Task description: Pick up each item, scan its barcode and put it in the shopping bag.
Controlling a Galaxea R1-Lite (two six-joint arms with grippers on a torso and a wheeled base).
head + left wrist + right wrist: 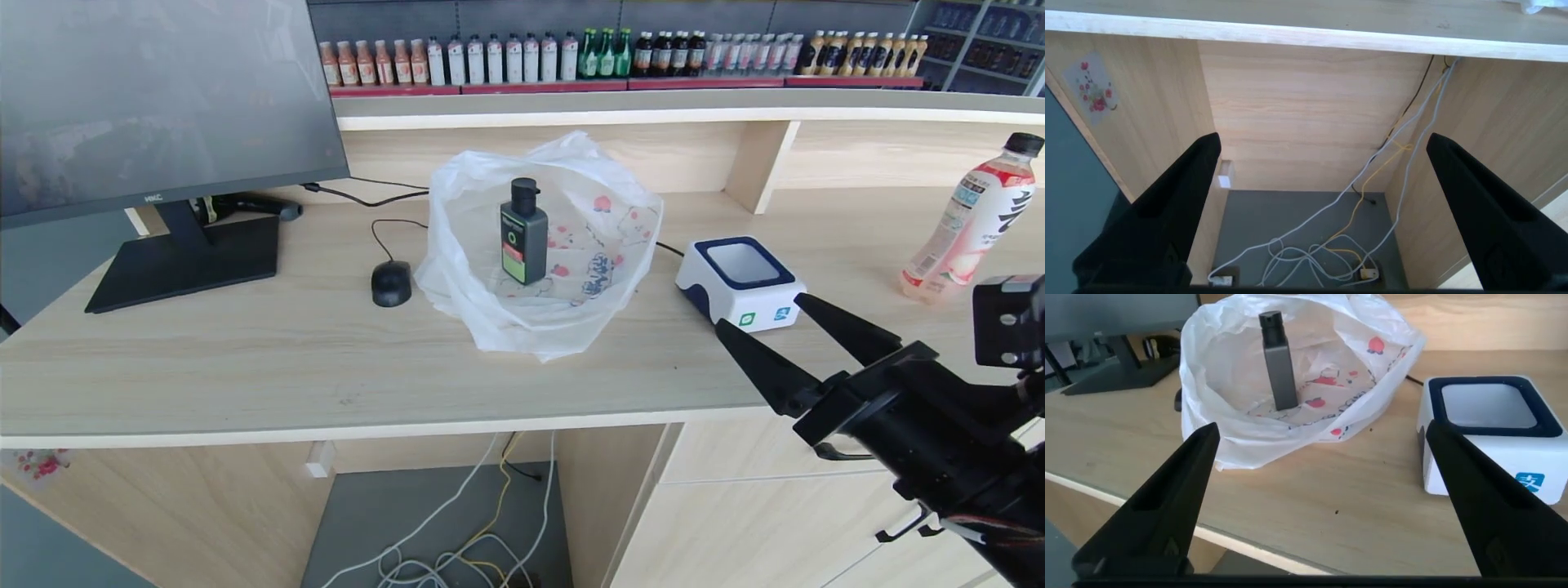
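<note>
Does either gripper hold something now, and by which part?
Nothing is held: the left gripper and the right gripper are both open and empty. The dark bottle stands free in the shopping bag.

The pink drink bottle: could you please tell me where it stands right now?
In the head view, the pink drink bottle stands on the counter at the far right, to the right of the scanner.

Bottle (523, 237) apparently upright in bag (459, 245), scanner (739, 282) to its right.
</note>
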